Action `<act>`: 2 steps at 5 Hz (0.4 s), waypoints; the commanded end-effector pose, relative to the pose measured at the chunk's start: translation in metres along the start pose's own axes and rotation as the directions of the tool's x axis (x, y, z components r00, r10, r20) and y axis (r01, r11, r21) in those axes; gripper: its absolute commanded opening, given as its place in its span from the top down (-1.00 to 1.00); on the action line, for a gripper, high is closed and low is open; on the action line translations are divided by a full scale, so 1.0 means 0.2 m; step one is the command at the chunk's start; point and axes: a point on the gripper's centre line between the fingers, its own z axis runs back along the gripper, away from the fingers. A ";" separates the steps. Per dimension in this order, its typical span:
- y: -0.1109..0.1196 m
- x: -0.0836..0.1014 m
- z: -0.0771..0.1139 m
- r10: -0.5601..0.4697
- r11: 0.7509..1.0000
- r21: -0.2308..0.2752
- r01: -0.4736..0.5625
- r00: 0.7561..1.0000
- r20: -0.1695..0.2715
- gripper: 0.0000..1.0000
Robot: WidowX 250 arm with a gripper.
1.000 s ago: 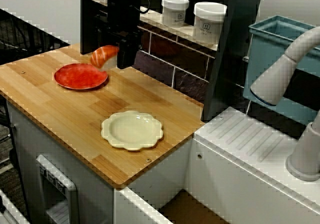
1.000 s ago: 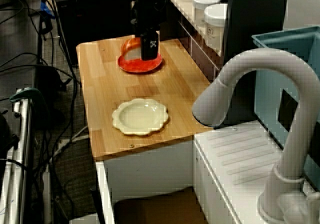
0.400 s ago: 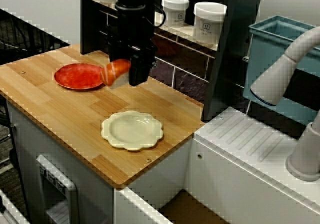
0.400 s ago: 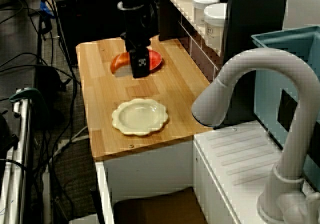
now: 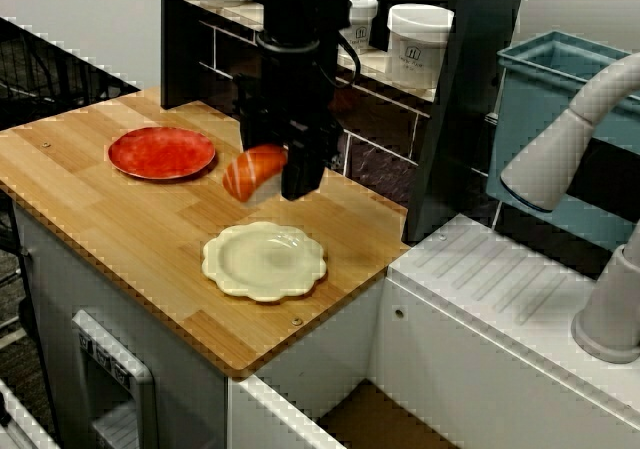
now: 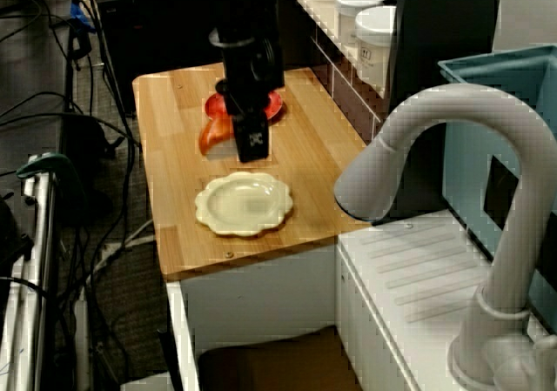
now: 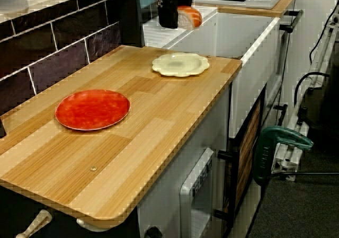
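My black gripper is shut on a piece of salmon sushi, orange on top with white rice below. It hangs above the wooden counter, over the cream scalloped plate. From the sink end, the gripper holds the sushi in front of the red plate, above the cream plate. In the low view along the counter, the sushi hangs above the cream plate. Both plates carry nothing.
White jars stand on a pale shelf behind the arm, above a dark tiled wall. A blue bin and a grey faucet are at the right by the white drainboard. A green clamp sits beyond the counter's front edge.
The gripper has carried the sushi away from above the red plate, rightward and forward toward the cream plate. The plates have not moved.
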 end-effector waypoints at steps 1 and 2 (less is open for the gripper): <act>-0.03 -0.06 -0.08 0.004 1.000 0.004 -0.004 1.000 0.003 1.00; -0.02 -0.07 -0.11 0.000 1.000 0.005 0.000 1.000 -0.005 1.00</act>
